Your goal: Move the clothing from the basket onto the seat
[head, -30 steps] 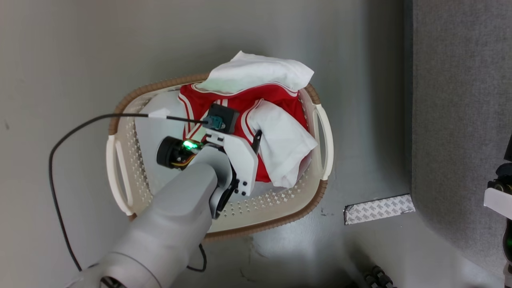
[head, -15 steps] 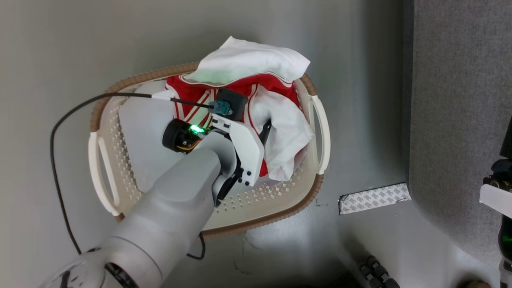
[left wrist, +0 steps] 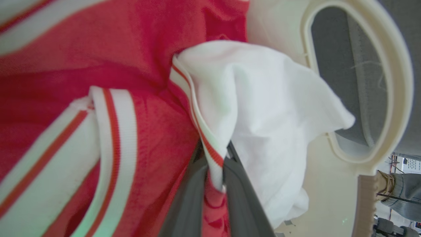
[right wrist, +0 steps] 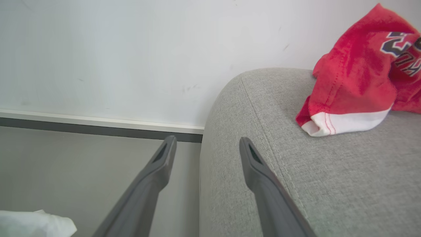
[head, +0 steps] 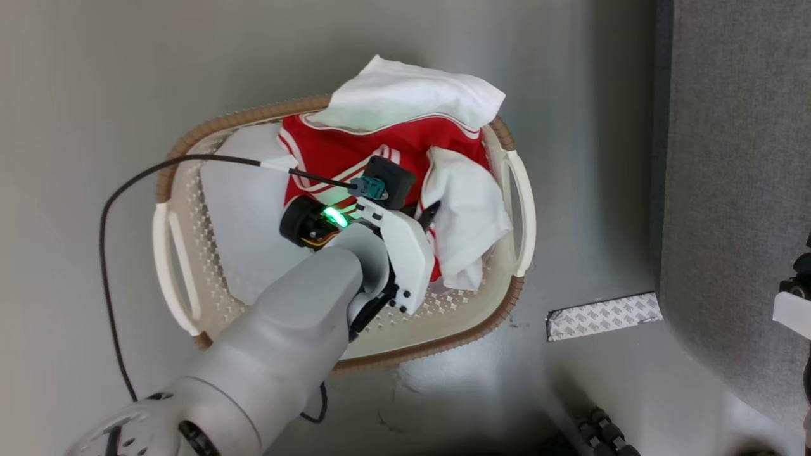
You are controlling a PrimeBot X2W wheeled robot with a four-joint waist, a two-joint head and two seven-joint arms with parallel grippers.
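Note:
The basket (head: 437,345) stands on the grey floor with the clothing (head: 355,149) piled in its far right half: red cloth with white stripe trim and white folds. My left gripper (head: 426,218) reaches down into the pile. In the left wrist view my left gripper (left wrist: 215,168) is shut on a red-and-white striped hem of the clothing (left wrist: 148,131), beside the basket's handle (left wrist: 398,82). My right gripper (right wrist: 207,144) is open and holds nothing, at the rounded edge of the seat (right wrist: 329,164). A red garment with dark lettering (right wrist: 355,75) lies on the seat.
The seat (head: 735,158) runs down the right side, with part of my right arm (head: 792,310) at its edge. A patterned strip (head: 602,315) lies on the floor between basket and seat. A black cable (head: 108,253) loops left of the basket. A person's shoe (left wrist: 383,181) shows beyond the rim.
My left gripper has gone from open to shut, pinching the striped hem, and sits a little farther right in the basket. The head camera has shifted slightly. The right gripper stays open.

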